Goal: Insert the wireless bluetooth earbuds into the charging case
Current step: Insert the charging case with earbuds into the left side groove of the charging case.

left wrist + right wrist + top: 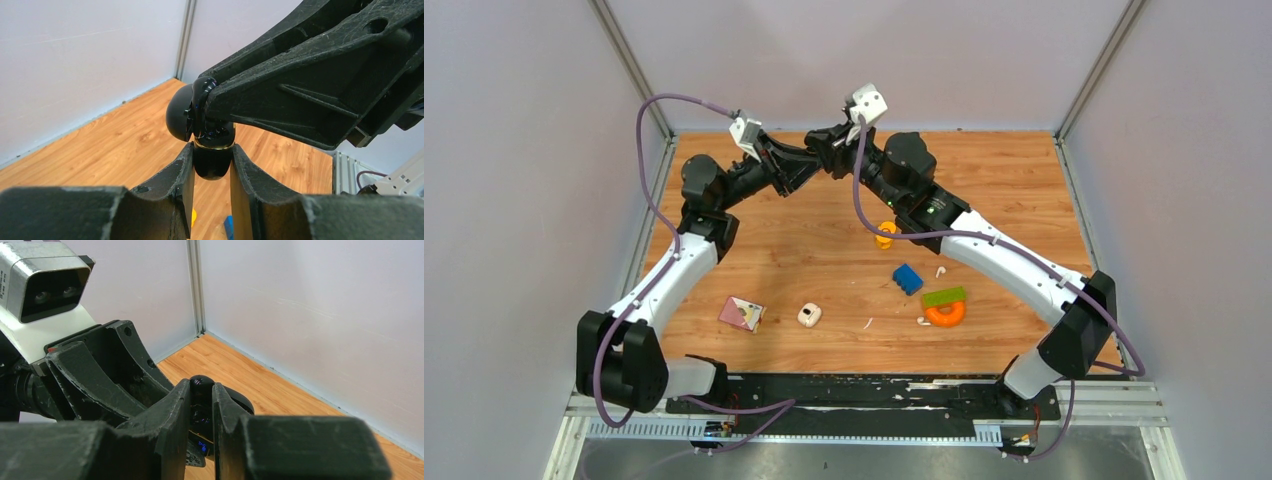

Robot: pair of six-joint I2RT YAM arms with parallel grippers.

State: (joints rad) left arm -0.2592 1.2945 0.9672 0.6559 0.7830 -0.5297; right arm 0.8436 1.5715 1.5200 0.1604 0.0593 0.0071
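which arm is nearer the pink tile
Left. The left arm runs just left of the pink tile; the right arm lies across the table.

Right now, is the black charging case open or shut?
Open. The left gripper grips the black case; its lid is swung aside.

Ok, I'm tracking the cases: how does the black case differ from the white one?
The black case is clamped in the air by the left gripper; the white case lies free on the table. The black case is glossy dark, the white case pale. Both are small and rounded.
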